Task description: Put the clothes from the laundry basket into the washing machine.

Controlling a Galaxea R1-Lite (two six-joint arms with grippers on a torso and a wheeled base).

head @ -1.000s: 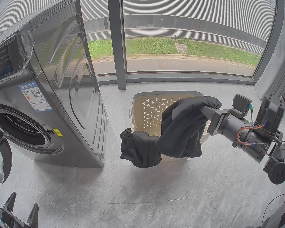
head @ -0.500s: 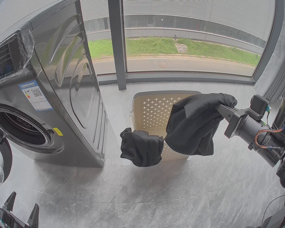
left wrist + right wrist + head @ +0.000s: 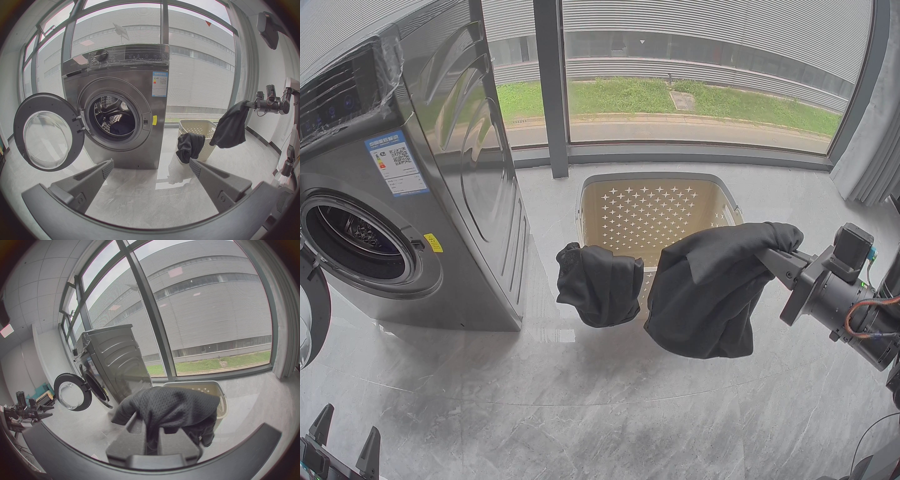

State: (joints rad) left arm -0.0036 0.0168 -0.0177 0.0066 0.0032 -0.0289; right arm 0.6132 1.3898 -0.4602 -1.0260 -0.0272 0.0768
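My right gripper (image 3: 770, 254) is shut on a black garment (image 3: 706, 294) that hangs free in the air by the front right corner of the beige laundry basket (image 3: 656, 178). In the right wrist view the fabric (image 3: 175, 405) drapes over the shut fingers (image 3: 134, 433). A second black garment (image 3: 600, 284) hangs over the basket's front rim. The grey washing machine (image 3: 456, 187) stands to the left with its round door (image 3: 47, 131) swung open and dark clothes in the drum (image 3: 120, 128). My left gripper (image 3: 150, 164) stands open and low, in front of the machine.
A large window with a dark post (image 3: 550, 87) runs behind the basket. A grey curtain (image 3: 869, 156) hangs at the far right. Bare marble floor (image 3: 581, 400) lies between the machine, the basket and me.
The right gripper has drawn the held garment to the right and nearer to me, pulling it apart from the draped one. The head camera has shifted. The left gripper moved along with it.
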